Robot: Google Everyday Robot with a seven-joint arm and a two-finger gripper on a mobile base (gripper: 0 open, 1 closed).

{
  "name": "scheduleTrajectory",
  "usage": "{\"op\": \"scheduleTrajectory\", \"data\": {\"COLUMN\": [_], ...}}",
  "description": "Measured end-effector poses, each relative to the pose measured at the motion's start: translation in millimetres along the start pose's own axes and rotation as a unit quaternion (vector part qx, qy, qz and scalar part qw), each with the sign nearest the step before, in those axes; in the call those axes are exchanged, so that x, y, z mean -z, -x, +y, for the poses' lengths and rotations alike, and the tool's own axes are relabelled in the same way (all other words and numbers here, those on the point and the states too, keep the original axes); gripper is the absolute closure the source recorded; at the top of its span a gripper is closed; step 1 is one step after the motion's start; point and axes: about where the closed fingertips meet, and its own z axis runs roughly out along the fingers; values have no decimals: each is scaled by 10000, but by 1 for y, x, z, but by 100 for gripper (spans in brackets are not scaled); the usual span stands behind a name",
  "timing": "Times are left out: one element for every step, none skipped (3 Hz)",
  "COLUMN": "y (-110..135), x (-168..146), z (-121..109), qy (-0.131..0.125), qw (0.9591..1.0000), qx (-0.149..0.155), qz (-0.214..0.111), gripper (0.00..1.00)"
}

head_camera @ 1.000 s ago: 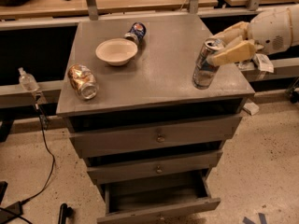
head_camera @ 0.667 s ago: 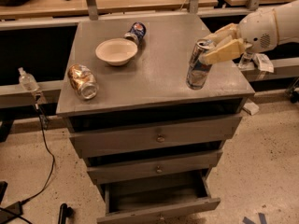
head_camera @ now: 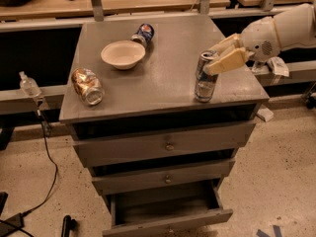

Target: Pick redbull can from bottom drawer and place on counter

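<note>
Now my gripper clasps the redbull can near its top, and the can stands on the counter close to the near right corner. I should part the fingers slowly, then withdraw level, lest it tip.

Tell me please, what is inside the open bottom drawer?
The visible part of the bottom drawer shows only its bare floor. Its rear is covered by the drawer above. The redbull can stands on the counter, with the gripper at its top.
</note>
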Motion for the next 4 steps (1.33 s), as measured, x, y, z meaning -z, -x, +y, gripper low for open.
{"op": "scheduleTrajectory", "data": {"y": [-1, 0, 0, 1], "x": [-3, -7, -10, -13], "z": [0, 0, 0, 0], "qy": [14, 46, 63, 86], "qw": [10000, 10000, 10000, 10000], "qx": [0, 2, 4, 5], "qz": [23, 13, 10, 6], "gripper": [84, 53, 30, 7]}}
